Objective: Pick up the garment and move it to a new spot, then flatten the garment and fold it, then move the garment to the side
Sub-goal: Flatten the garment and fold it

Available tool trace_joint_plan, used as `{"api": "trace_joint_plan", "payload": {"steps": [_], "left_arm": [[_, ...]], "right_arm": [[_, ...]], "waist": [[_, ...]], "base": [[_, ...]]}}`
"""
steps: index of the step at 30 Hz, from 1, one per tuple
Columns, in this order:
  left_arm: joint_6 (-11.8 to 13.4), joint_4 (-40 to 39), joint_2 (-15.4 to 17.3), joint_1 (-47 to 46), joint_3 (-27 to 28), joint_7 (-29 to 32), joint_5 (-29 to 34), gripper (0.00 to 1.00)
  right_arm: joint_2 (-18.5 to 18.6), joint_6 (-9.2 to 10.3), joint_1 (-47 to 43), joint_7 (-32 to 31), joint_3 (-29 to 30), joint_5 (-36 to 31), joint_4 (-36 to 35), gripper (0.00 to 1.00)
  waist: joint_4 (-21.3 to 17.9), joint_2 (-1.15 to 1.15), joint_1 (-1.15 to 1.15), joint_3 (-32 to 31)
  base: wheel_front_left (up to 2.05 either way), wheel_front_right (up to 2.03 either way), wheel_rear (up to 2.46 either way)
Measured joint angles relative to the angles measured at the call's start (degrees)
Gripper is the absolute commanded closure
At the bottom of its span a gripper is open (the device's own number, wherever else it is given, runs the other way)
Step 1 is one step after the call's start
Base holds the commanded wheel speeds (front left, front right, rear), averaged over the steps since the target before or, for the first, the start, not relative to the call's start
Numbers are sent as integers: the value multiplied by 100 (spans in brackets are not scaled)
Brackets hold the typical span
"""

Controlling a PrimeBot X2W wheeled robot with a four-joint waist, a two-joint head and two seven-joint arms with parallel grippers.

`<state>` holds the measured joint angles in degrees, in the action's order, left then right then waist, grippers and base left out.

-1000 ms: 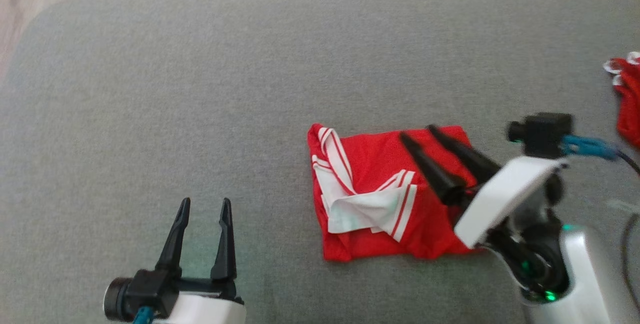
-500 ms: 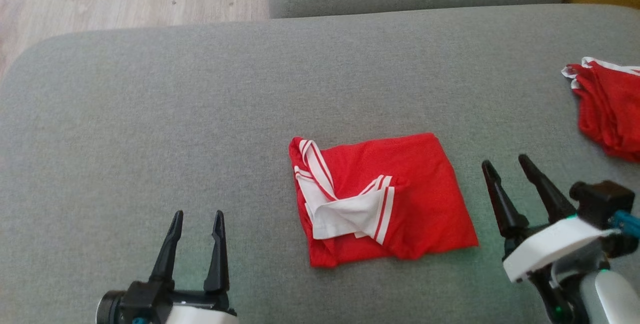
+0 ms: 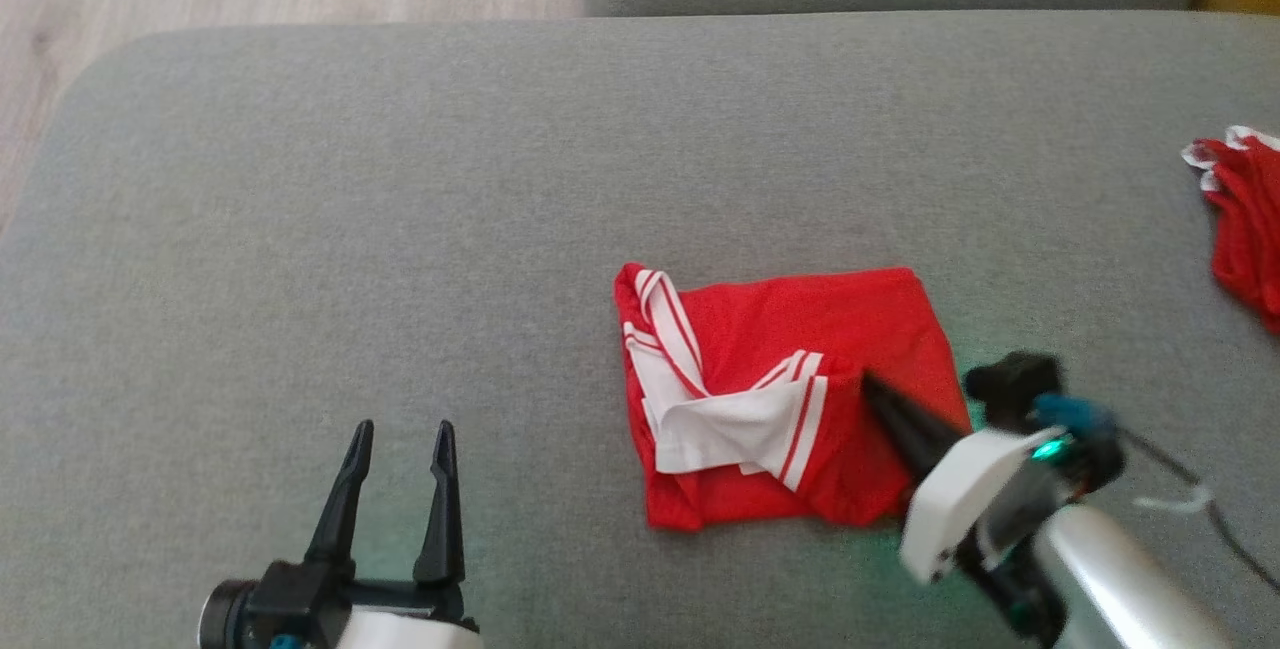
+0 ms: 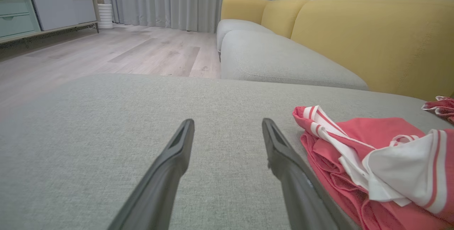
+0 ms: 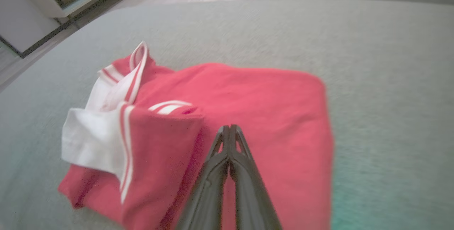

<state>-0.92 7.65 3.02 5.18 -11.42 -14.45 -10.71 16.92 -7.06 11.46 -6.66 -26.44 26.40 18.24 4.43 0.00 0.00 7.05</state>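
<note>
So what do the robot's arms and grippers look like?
The left gripper and right gripper each have two long black fingers on a white shell, plus a black camera with teal plug. The right arm shows a silver forearm, green light and black cable.

Tapered black jaws, white wrist shells (image 3: 955, 494), silver forearm (image 3: 1115, 574), blue cable plug (image 3: 1068, 413)

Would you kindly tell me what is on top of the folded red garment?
A white striped flap lies folded over the garment, and the shut right gripper points onto its red part. Contact is unclear. The layers underneath are covered.
</note>
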Motion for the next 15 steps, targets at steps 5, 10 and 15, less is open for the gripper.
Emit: {"api": "trace_joint_plan", "payload": {"steps": [5,10,15], "left_arm": [[43,8,0,0,-37,0,-58,0],[74,9,0,0,-11,0,-58,0],[76,10,0,0,-2,0,-58,0]], "right_arm": [[-4,0,89,-25,-1039,190,174,100],[-19,0,191,-42,-2023,392,65,100],[-151,0,353,-93,-2730,623,-3,100]], "waist": [[159,0,0,33],[240,0,0,33],[219,0,0,-9]], "base": [[0,0,0],[0,0,0],[0,0,0]]}}
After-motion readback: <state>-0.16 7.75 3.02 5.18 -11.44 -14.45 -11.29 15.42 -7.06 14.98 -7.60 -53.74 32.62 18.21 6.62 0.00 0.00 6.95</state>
